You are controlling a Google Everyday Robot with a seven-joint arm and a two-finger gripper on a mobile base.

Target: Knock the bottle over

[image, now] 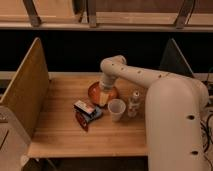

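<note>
Bottle (134, 103) stood upright on the bench (60, 135), just beside the cup (116, 109), at the cup's 3 o'clock. Tool (104, 95) hung over the orange plate (91, 92), at the bottle's 10 o'clock; couldn't tell whether wide or narrow. Bottle looked light, slim and tippy, so I'd push high near the cap, no grip needed.

With gripper (104, 96) over bowl (92, 93), bottle (134, 103) stands right of cup (116, 109).

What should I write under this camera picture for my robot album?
Robot gripper over the orange plate, with the bottle upright beside the cup, not yet knocked over.
</note>
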